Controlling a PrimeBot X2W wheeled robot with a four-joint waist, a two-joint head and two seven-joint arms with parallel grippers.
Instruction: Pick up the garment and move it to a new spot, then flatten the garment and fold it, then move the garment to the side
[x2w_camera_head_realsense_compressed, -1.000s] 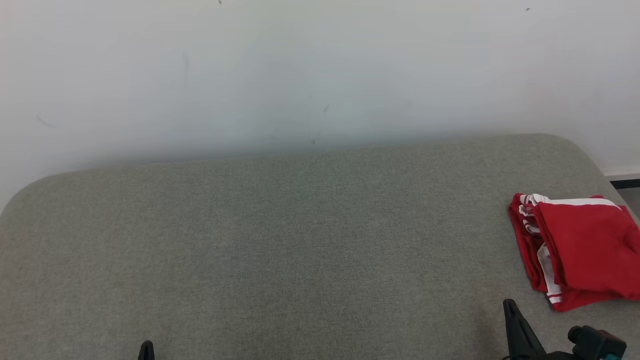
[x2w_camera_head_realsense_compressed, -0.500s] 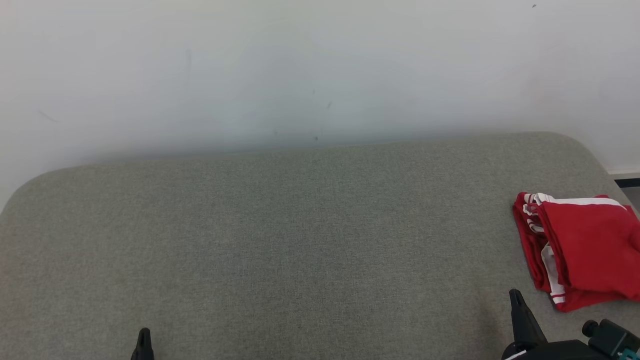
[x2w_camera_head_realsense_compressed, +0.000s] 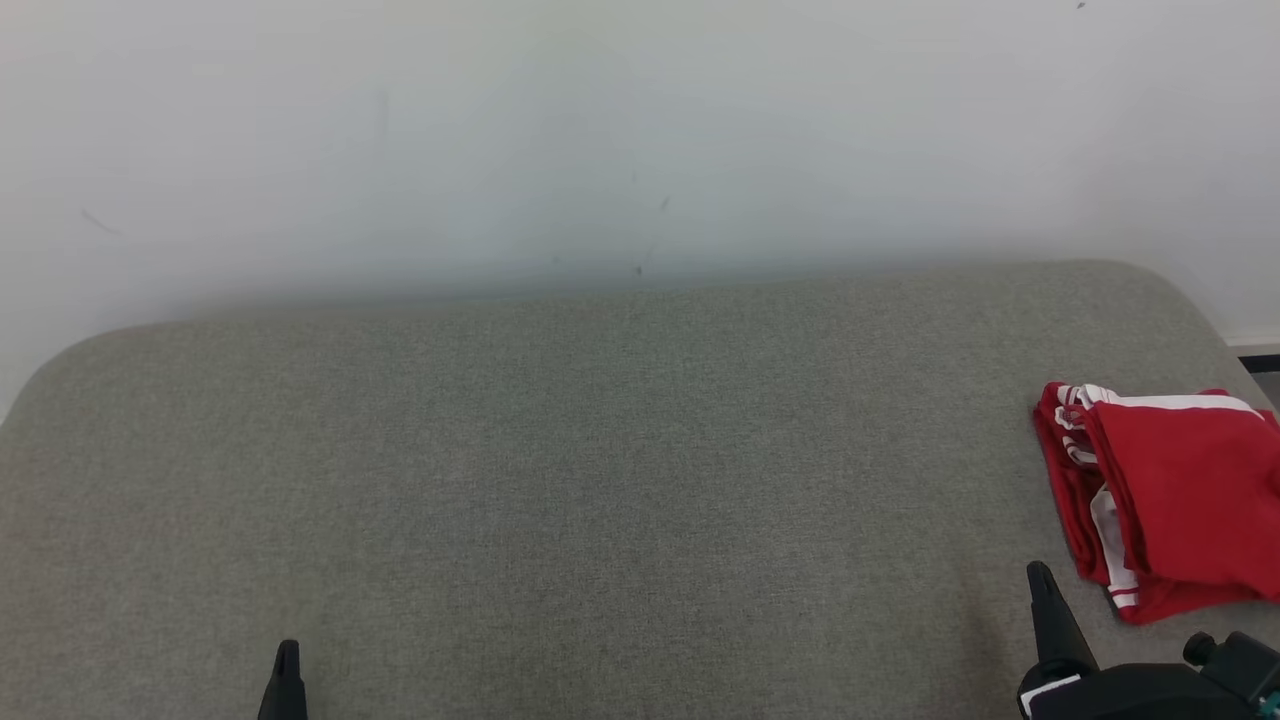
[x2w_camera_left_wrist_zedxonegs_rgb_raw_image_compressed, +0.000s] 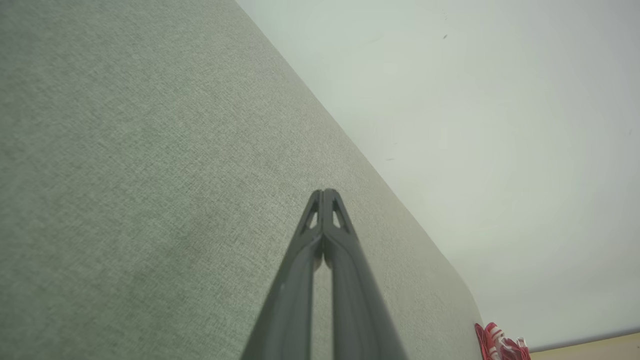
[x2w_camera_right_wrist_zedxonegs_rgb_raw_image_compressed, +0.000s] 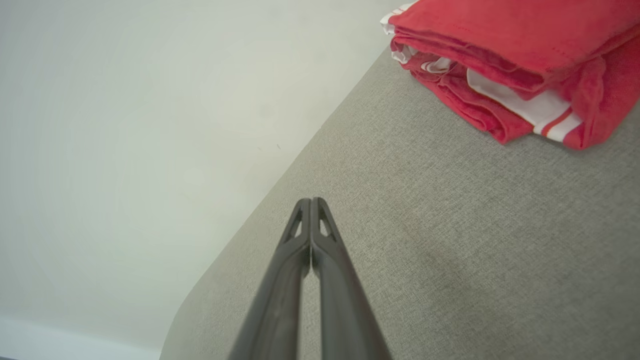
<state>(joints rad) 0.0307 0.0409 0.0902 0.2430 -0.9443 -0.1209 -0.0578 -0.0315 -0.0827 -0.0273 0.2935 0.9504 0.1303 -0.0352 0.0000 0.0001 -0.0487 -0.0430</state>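
Observation:
The garment (x2w_camera_head_realsense_compressed: 1170, 495) is red with white stripes and lies folded in a stack at the far right of the grey padded surface (x2w_camera_head_realsense_compressed: 600, 480). It also sits at the top right of the right wrist view as the garment (x2w_camera_right_wrist_zedxonegs_rgb_raw_image_compressed: 515, 65), and as a small red patch, the garment (x2w_camera_left_wrist_zedxonegs_rgb_raw_image_compressed: 500, 345), at the bottom right of the left wrist view. My right gripper (x2w_camera_head_realsense_compressed: 1040, 575) is shut with nothing in it, just left of and nearer than the garment, apart from it. My left gripper (x2w_camera_head_realsense_compressed: 287, 655) pokes up at the lower left, shut and holding nothing. Both pairs of fingers press together in the wrist views, right gripper (x2w_camera_right_wrist_zedxonegs_rgb_raw_image_compressed: 311, 201) and left gripper (x2w_camera_left_wrist_zedxonegs_rgb_raw_image_compressed: 324, 191).
A plain white wall (x2w_camera_head_realsense_compressed: 640, 130) runs along the far edge of the padded surface. The surface's right edge lies close behind the garment, with a strip of floor and baseboard (x2w_camera_head_realsense_compressed: 1255, 362) beyond it. Bare grey fabric spans the middle and left.
Both grippers have risen a little further into the head view, tips shut throughout. The picture has shifted slightly as the head moved. The garment lies as before.

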